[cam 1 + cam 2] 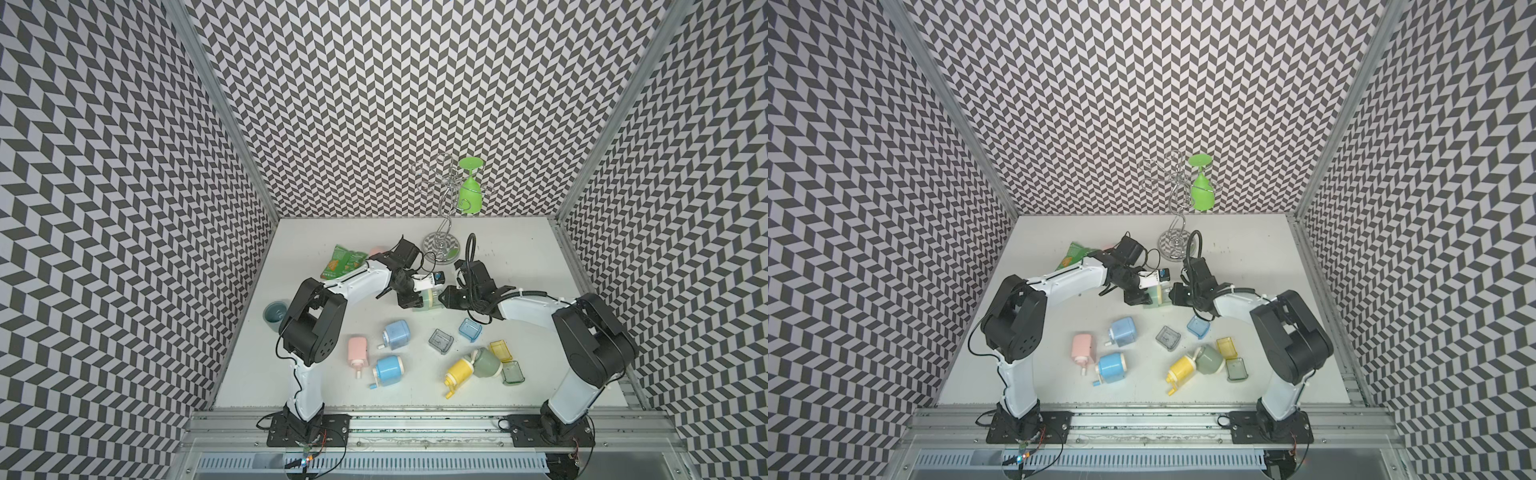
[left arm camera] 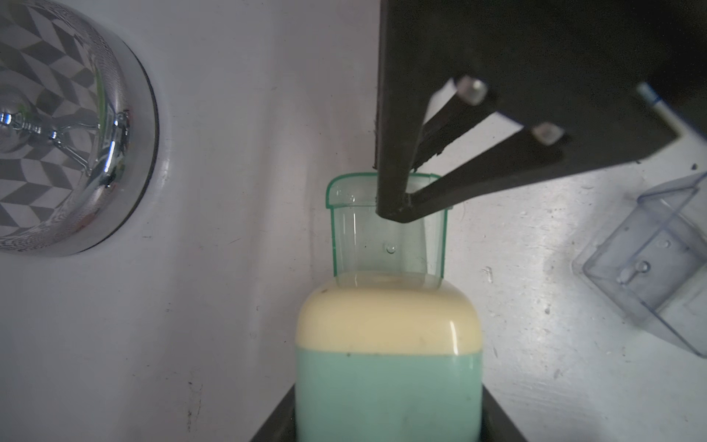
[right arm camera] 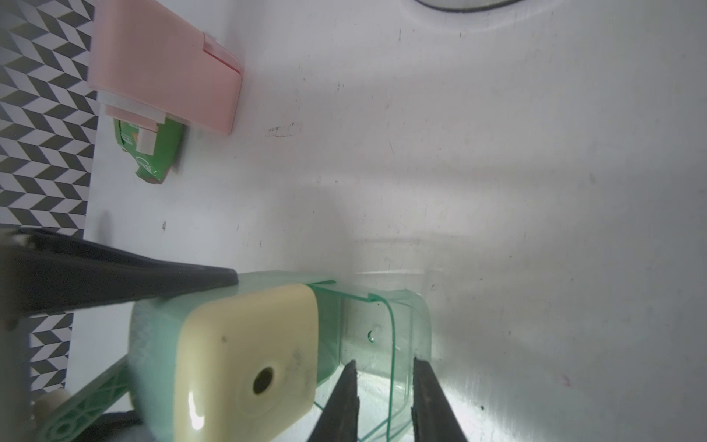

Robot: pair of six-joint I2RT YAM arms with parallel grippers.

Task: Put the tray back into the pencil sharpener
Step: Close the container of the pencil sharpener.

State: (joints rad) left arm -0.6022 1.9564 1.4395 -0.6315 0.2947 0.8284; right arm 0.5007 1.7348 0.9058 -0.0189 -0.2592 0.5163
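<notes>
Tray (image 2: 382, 245), clear green, sits part-way in the slot at the cream end of the pencil sharpener (image 2: 386, 336). A good part sticks out, approx in line w/ the body. L fingers (image 2: 281, 428) clamp the sharpener by its two sides, low over the counter (image 2: 229, 325); can't tell if it rests there. R fingers (image 3: 346, 405) straddle the tray's outer end wall w/ a narrow gap; pinching vs just astride, can't tell. Step in hand, my read: seat the tray. To do it well: L holds firm as backstop, no yaw. R pushes slow & straight along the slot axis, tray walls parallel to the opening so it doesn't cock & jam. Thin plastic, so light squeeze only. Prob. best to finish w/ a push on the end face till flush w/ the cream cap. Mind the spare clear tray (image 2: 650, 275) nearby.
</notes>
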